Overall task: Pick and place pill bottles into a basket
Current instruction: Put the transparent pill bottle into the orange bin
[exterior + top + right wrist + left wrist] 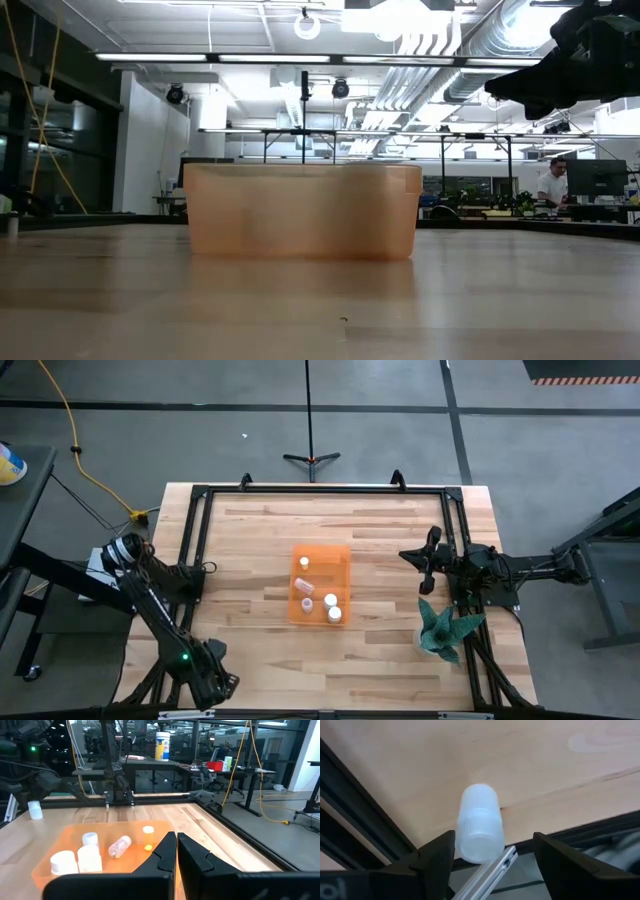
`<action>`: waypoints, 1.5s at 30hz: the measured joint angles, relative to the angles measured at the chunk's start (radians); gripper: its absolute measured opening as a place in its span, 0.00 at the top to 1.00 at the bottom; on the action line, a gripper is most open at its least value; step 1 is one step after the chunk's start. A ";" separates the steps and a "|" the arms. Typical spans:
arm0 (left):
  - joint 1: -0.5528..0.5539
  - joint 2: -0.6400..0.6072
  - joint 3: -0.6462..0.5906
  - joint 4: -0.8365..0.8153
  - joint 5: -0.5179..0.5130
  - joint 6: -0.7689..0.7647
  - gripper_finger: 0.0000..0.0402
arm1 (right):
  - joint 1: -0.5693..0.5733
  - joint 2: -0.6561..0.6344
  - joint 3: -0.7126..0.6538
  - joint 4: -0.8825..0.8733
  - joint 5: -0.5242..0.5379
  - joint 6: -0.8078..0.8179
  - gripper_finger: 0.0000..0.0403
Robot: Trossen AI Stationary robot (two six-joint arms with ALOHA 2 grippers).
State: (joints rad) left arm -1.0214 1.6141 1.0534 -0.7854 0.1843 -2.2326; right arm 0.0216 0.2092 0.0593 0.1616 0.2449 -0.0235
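Basket [320, 556] sits mid-table on the wooden table [260, 550], open board all round it. Five pill bottles [90, 858] are inside: four upright, one lying down. A sixth bottle [479, 822] stands at the table's near-left corner by the black frame, below the spread-wide fingers of the left gripper [492, 857]. The right gripper [176, 851] hovers by the right edge, pinched together, empty.

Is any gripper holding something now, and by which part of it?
Nothing is held. The left gripper is open above a pill bottle without touching it; the right gripper is shut and empty.
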 joint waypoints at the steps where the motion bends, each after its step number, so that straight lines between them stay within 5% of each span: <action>1: 0.000 0.002 0.000 -0.002 -0.002 0.000 0.26 | 0.000 0.000 0.000 0.000 -0.002 0.000 0.98; 20: 0.000 0.071 0.000 0.013 0.013 0.089 0.27 | 0.000 0.000 0.000 0.007 -0.016 -0.002 0.98; 31: 0.006 0.071 0.000 0.026 0.007 0.188 0.57 | 0.000 0.000 0.000 0.008 -0.016 -0.002 0.98; 37: 0.094 0.043 0.000 -0.009 -0.146 0.499 0.57 | 0.000 0.000 0.000 0.008 -0.008 -0.003 0.98; 45: 0.426 -0.120 0.001 -0.111 -0.247 1.172 0.54 | 0.000 0.000 0.000 0.008 -0.002 -0.001 0.98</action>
State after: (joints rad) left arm -0.5958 1.4938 1.0542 -0.8962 -0.0624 -1.0602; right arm 0.0216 0.2089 0.0593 0.1699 0.2427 -0.0241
